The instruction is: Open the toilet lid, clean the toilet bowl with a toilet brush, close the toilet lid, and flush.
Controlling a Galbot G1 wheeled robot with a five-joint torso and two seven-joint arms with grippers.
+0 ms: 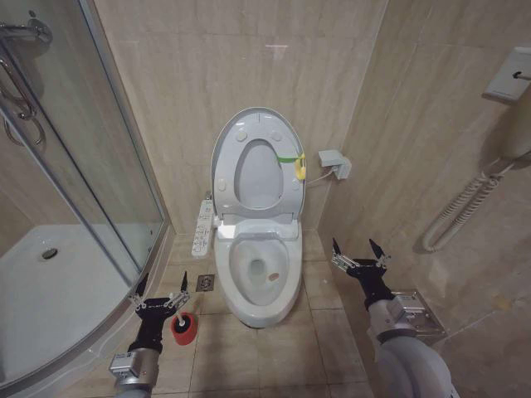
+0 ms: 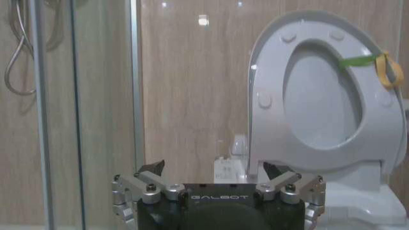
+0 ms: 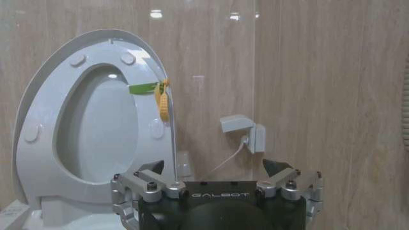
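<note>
Beige tiled floor [image 1: 274, 348] and walls, glass shower [image 1: 75, 207] at left, lid [image 1: 226, 141] raised behind open bowl [image 1: 261, 308], brush in red cup [image 1: 184, 327], bristles hidden, beside spread left hand [image 1: 163, 289]; right hand [image 1: 358, 246] spread, empty.

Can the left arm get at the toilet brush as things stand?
Probably yes. The left tool is open and empty, hovering right beside the toilet brush in its red cup holder on the floor. Nothing sits between them; the toilet bowl is off to one side.
</note>
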